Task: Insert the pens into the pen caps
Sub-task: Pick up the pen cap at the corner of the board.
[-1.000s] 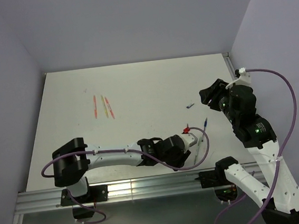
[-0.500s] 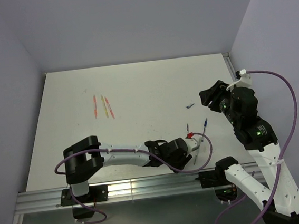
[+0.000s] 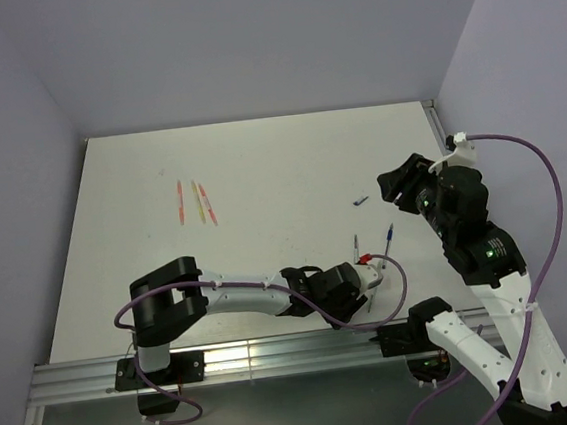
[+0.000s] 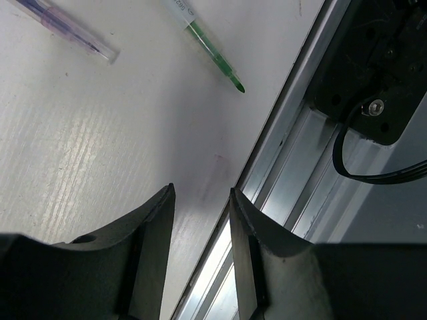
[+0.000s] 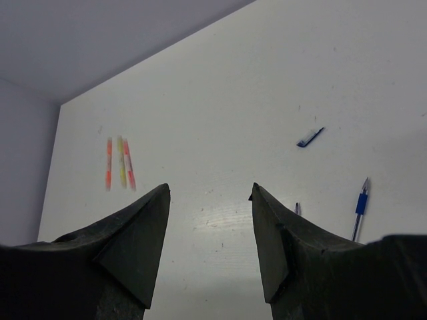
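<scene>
your left fingers (image 4: 165, 208) sit low over the bench (image 3: 279, 163) at its 5 o'clock corner, right by the aluminium rail (image 4: 293, 153) on the near edge. they stand partly apart with only bare bench showing in the gap, so they are holding nothing.

what looks like a pale cap (image 4: 213, 177) in the left wrist view is only a faint smudge on the bench, just beyond the fingertips at about 12 to 1 o'clock from the gap. its long axis seems to run from 7 to 1 o'clock, roughly along the rail and more in line with the gap than across it. it is too faint for you to be sure of its ends.

past it, still at 12 o'clock, lies the green pen (image 4: 213, 55), with its axis from 11 to 5 o'clock and its tip towards the rail. a clear-barrelled pen (image 4: 67, 28) lies at 10 o'clock, apart from both.

the left arm is much the nearer. your right fingers (image 5: 157, 213) are spread wide and empty, held up at the bench's 3 o'clock side and looking down across it. from there the blue pen (image 5: 360, 203) is at 4 o'clock, the dark blue cap (image 5: 310, 137) at 2 o'clock, and the three bright pens (image 3: 198, 202) lie side by side far off at 10 o'clock.

nothing visible is capped yet.
</scene>
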`<state>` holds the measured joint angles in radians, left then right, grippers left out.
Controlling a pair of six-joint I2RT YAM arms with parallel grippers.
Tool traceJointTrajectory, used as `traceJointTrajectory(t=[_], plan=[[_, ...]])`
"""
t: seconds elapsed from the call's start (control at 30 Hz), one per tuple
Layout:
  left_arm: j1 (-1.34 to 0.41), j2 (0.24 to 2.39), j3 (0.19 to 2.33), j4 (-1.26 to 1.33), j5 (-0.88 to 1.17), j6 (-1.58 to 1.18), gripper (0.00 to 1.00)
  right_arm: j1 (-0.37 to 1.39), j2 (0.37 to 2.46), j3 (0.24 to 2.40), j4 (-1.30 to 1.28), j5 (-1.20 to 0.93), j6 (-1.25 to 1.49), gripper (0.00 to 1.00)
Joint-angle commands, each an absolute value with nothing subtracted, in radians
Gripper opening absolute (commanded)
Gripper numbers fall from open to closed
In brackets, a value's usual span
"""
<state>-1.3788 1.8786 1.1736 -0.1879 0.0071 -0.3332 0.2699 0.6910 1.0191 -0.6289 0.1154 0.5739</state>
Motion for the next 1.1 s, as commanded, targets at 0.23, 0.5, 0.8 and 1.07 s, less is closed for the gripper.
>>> traceJointTrajectory(t=[0.23, 0.5, 0.8, 1.07], plan=[[-1.393, 1.902, 1.215, -0.163, 0.009, -0.302, 0.43, 0.262, 0.669, 0.997, -0.586, 0.112, 0.554, 0.6], [-1.405, 1.925, 1.229, -0.172, 0.005, -0.302, 0.41, 0.262, 0.652, 0.992, -0.589, 0.114, 0.554, 0.6], [-1.408, 1.962, 1.23, -0.236, -0.092, -0.321, 0.2, 0.262, 0.638, 0.982, -0.583, 0.11, 0.551, 0.61], [-1.304, 1.872, 1.144, -0.25, -0.205, -0.491, 0.01, 0.264, 0.65, 0.982, -0.575, 0.11, 0.546, 0.61]])
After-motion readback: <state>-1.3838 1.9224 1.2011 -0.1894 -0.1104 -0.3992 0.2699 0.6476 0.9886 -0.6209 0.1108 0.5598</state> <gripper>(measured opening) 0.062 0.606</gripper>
